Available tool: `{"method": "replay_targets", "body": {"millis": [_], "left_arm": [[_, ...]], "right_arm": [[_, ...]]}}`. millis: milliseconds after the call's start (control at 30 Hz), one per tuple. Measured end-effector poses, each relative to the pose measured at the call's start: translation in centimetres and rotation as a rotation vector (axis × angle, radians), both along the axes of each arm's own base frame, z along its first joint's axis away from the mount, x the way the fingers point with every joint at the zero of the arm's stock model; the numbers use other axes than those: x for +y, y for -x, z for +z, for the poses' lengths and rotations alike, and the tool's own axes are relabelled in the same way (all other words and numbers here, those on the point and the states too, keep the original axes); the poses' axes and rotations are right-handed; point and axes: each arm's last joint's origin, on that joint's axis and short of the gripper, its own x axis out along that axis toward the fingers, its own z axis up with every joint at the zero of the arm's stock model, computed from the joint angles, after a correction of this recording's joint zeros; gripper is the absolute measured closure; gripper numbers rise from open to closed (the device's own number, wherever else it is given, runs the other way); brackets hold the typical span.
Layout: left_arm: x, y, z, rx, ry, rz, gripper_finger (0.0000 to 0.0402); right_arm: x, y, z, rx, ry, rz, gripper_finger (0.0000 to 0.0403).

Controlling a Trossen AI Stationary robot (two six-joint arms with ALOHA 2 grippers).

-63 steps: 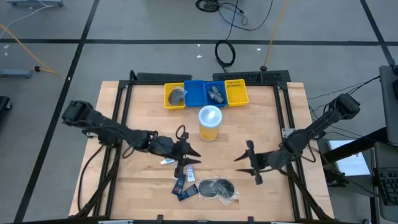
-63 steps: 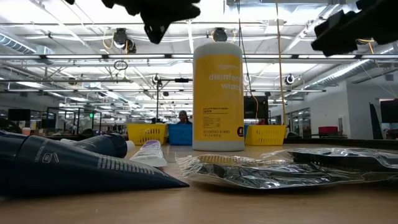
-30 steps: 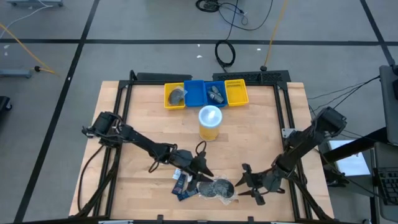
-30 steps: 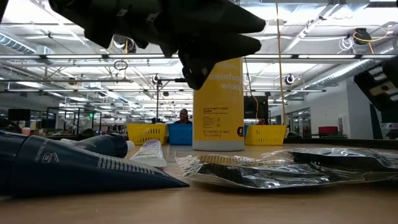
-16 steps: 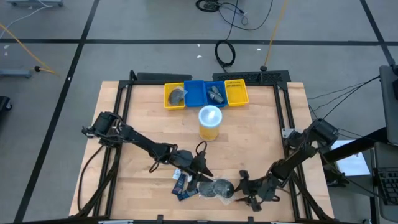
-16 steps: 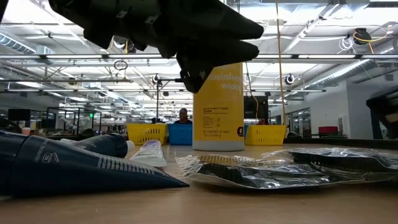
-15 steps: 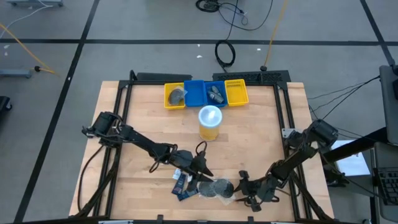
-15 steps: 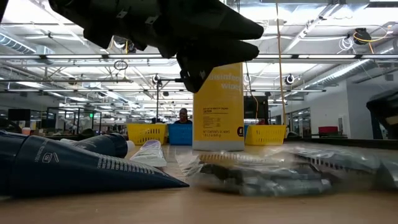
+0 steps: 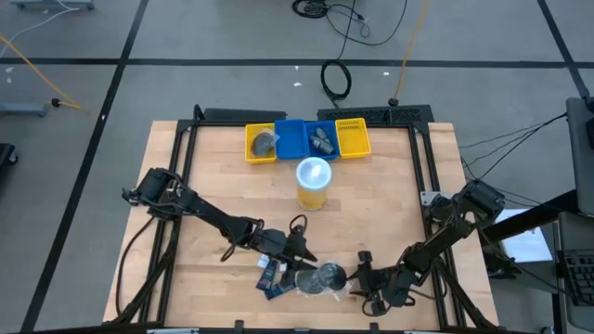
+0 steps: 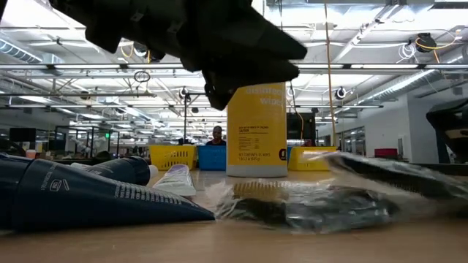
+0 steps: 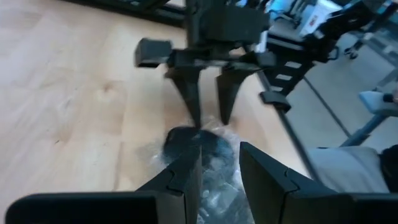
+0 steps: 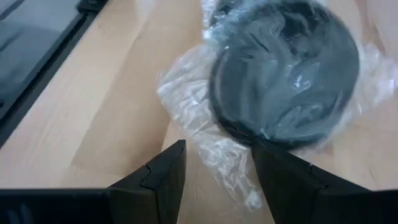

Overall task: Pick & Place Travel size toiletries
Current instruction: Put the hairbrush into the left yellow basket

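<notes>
Round dark flat packets in crinkled clear plastic [image 9: 322,278] lie near the table's front edge, also in the right wrist view [image 12: 286,81]. My right gripper [image 9: 357,276] stands open at their right side, with the plastic's loose edge between its fingers. My left gripper [image 9: 306,260] hovers open just left of and above them [image 11: 217,155], touching nothing. Dark navy sachets [image 9: 271,276] lie flat on the table left of the packets, and a small white tube [image 10: 175,179] lies behind them. My right gripper has the loose plastic edge [image 12: 214,146] of the round packets between its two open fingers, coming slanting down from the table's right. The plastic is bunched against the fingers. In the low view the packets' right end [image 10: 395,175] is tilted up off the table.
A yellow canister with a pale lid [image 9: 314,183] stands at the table's middle. A row of yellow and blue bins [image 9: 290,139] sits along the far edge, some holding small items. Bare wood lies to the left and right of the arms.
My right gripper has moved down and toward the table's front edge, up against the round packets. The packets have been shoved slightly left and bunched, and their right end has tipped up off the table. My left gripper has stayed above them.
</notes>
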Motion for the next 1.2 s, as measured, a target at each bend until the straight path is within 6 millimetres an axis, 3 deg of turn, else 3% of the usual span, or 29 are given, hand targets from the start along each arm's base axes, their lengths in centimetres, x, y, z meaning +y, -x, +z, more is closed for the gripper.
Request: {"method": "replay_targets", "body": {"millis": [467, 667, 900, 1200], "left_arm": [[0.2, 0.0, -0.1, 0.011, -0.016, 0.03, 0.0293], [0.2, 0.0, -0.1, 0.009, -0.019, 0.04, 0.0293], [0.2, 0.0, -0.1, 0.008, -0.02, 0.042, 0.0293], [0.2, 0.0, -0.1, 0.005, -0.029, 0.038, 0.0293]], "right_arm": [[-1.2, 0.1, -0.7, 0.053, 0.114, -0.063, 0.0235], [-2.1, 0.1, -1.1, 0.114, 0.144, -0.12, 0.0288], [-2.6, 0.2, -1.3, 0.135, 0.173, -0.145, 0.0393], [-2.4, 0.1, 0.0, 0.101, 0.132, -0.117, 0.0402]]}}
